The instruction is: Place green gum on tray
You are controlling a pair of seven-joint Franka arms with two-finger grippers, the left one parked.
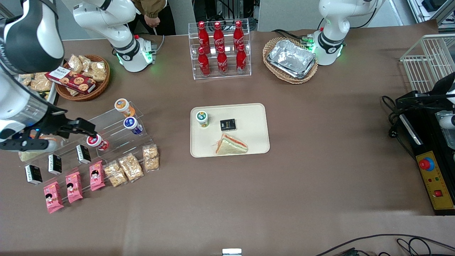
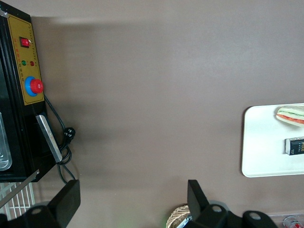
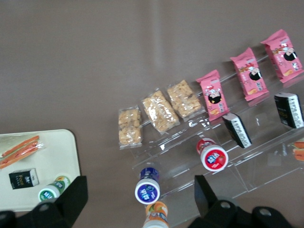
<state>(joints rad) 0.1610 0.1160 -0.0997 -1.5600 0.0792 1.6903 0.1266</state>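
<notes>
The green gum (image 1: 202,118) stands upright on the cream tray (image 1: 253,144), in the corner nearest the working arm's end of the table. It also shows in the right wrist view (image 3: 51,191), on the tray (image 3: 57,152). My right gripper (image 1: 89,128) hovers above the clear stepped rack (image 1: 117,140), well away from the tray. In the right wrist view the gripper (image 3: 140,186) is open and empty, with the blue-lidded bottle (image 3: 147,187) seen below, between its fingers. A bare part of the tray shows in the left wrist view (image 2: 261,152).
On the tray lie a wrapped sandwich (image 1: 231,145) and a small black box (image 1: 228,124). The rack holds orange-lidded (image 1: 124,107), blue-lidded (image 1: 132,125) and red-lidded (image 1: 97,141) bottles, black boxes, pink packs and snack bags. A cola rack (image 1: 220,49) and foil trays in a basket (image 1: 291,58) stand farther back.
</notes>
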